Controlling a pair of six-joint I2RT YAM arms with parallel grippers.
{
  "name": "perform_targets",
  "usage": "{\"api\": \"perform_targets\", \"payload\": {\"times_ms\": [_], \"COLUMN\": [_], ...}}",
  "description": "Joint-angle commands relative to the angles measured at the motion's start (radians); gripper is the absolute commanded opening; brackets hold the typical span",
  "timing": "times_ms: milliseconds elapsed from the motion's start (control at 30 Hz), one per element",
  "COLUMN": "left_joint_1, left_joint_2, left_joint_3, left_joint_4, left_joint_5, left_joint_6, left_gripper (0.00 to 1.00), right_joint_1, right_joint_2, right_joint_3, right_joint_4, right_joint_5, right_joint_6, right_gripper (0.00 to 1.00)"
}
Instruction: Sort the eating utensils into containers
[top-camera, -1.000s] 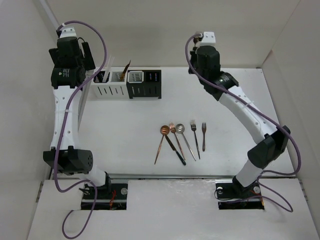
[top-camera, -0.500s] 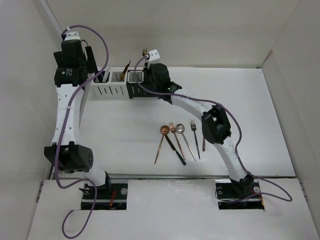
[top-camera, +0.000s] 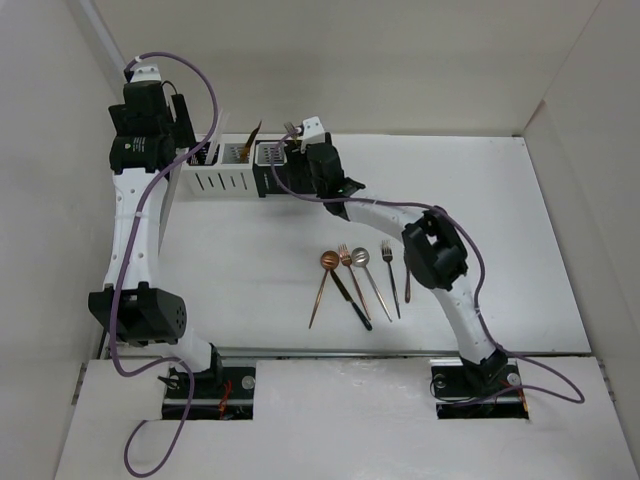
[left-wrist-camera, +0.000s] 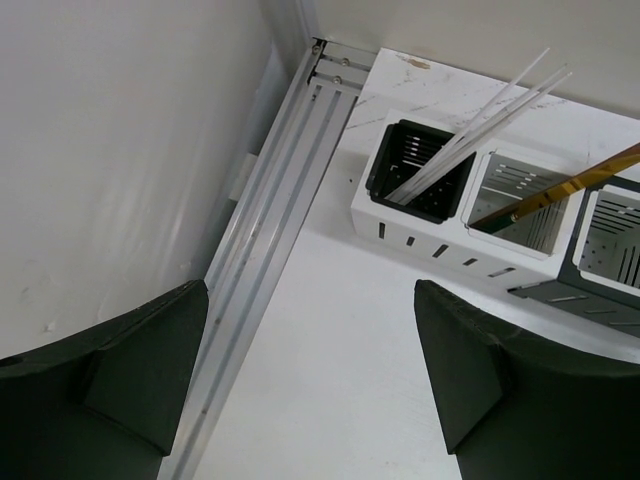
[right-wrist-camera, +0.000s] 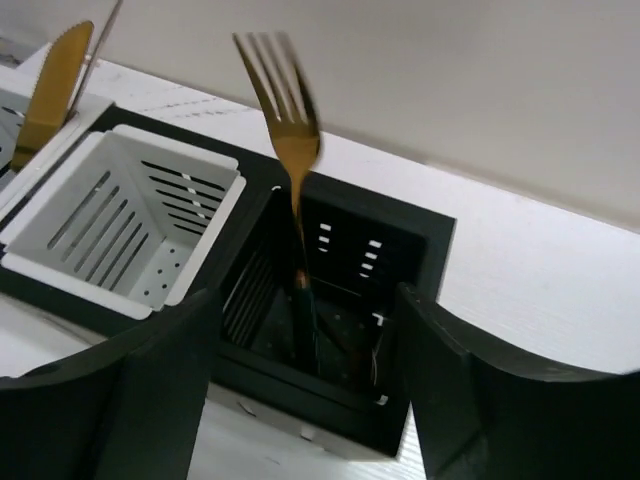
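Observation:
A gold fork (right-wrist-camera: 281, 96) with a dark handle stands, tines up, in a black container (right-wrist-camera: 420, 222). My right gripper (right-wrist-camera: 308, 300) is open just above that container, its fingers either side of the handle and clear of it. From above, the right gripper (top-camera: 301, 150) hangs over the black containers (top-camera: 290, 186). The white containers (top-camera: 222, 181) stand left of them. Pale chopsticks (left-wrist-camera: 478, 128) lean in the leftmost container and a gold knife (left-wrist-camera: 572, 185) in its neighbour. My left gripper (left-wrist-camera: 312, 300) is open and empty beside the row's left end. Several utensils (top-camera: 358, 280) lie mid-table.
A white-lined container (right-wrist-camera: 130, 205) left of the fork's is bare inside. The right forearm (top-camera: 430, 255) crosses above the rightmost loose fork (top-camera: 407, 292). A metal rail (left-wrist-camera: 270, 250) runs along the left wall by the left gripper. Side walls enclose the table.
The right arm swung from the back right over to the black containers with the gold fork, then its jaws opened and the fork dropped in. The left arm barely moved.

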Motion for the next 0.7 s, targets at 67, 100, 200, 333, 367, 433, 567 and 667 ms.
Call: {"api": "perform_targets", "payload": {"times_ms": [67,100,200,333,367,433,567,667], "left_joint_1": [0.005,0.005,0.005,0.005,0.005,-0.004,-0.005,-0.014], "left_joint_2": [-0.023,-0.023,-0.023,-0.023,-0.023,-0.023,-0.014,-0.005], "left_joint_3": [0.017,0.017,0.017,0.028,0.028,0.028,0.037,0.055], "left_joint_4": [0.020,0.020,0.020,0.020,0.020,0.020,0.011,0.011], "left_joint_5": [0.030,0.044,0.068,0.090,0.090,0.090,0.127,0.148], "left_joint_6": [0.002,0.002,-0.007,-0.016,-0.016,-0.016,-0.034,-0.043], "left_gripper": [0.82,0.82,0.82,0.82,0.82,0.82,0.82,0.82], "right_joint_1": [0.025,0.025,0.036,0.036,0.036,0.036,0.001,-0.079], "right_joint_2": [-0.299,-0.347,-0.534,-0.738,-0.767,-0.844,-0.953,-0.994], "right_joint_3": [-0.063,-0.076,-0.116,-0.209,-0.265,-0.344,-0.586,-0.747], "right_joint_4": [0.042,0.030,-0.125,-0.520,-0.702,-0.866,-1.087,-1.100], "right_joint_5": [0.034,0.034,0.025,-0.015,0.014,0.067,-0.030,-0.170], "right_joint_6": [-0.035,-0.047,-0.047,0.064,0.118,0.285,0.465,0.465], "right_gripper": [0.87,0.95,0.99,0.99,0.99,0.89,0.59,0.50]}}
